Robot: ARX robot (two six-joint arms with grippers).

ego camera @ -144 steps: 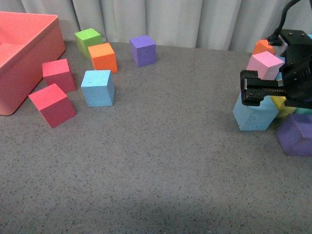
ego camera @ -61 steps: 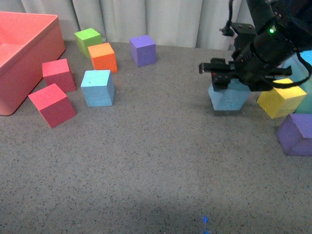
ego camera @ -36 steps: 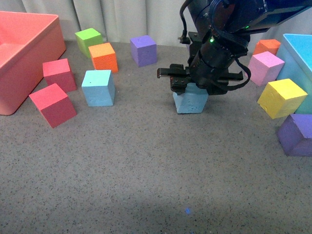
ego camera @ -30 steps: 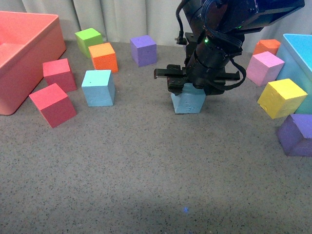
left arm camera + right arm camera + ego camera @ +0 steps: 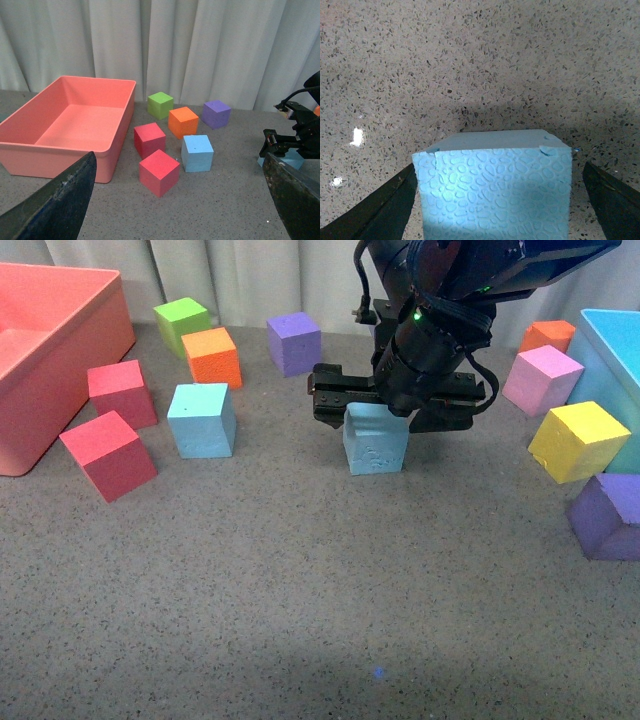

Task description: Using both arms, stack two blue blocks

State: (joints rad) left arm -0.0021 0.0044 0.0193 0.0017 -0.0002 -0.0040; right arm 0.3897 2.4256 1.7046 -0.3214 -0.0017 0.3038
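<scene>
1. I see the right gripper (image 5: 380, 412) over the middle of the grey speckled table (image 5: 300, 600). Its black fingers (image 5: 372, 210) are open at two opposite sides of a light sky-blue foam cube with a pebbled face (image 5: 375, 445).
2. In the front view most of that cube's top shows, but I cannot tell whether its base rests on the table or sits just clear of it.
3. In the right wrist view the frame edge cuts off the cube's lower part and most of both fingers.
4. The second light sky-blue foam cube (image 5: 201, 420) stands on the table well to the left, apart from the first, near a red foam cube (image 5: 108, 452).
5. The left gripper (image 5: 179, 165) shows only in its own wrist view, as two blurred dark fingers spread wide.
6. From that view only a sliver of the first cube is visible, behind the right arm.
7. The salmon-pink plastic bin (image 5: 60, 330) is cut off at the far left.
8. Only a corner of the turquoise bin (image 5: 612, 340) shows at the right.
9. The right edge clips the purple foam cube (image 5: 610, 515).
10. A small orange foam cube (image 5: 548, 335) at the far right peeks out partly behind a pink foam cube (image 5: 542, 380).
</scene>
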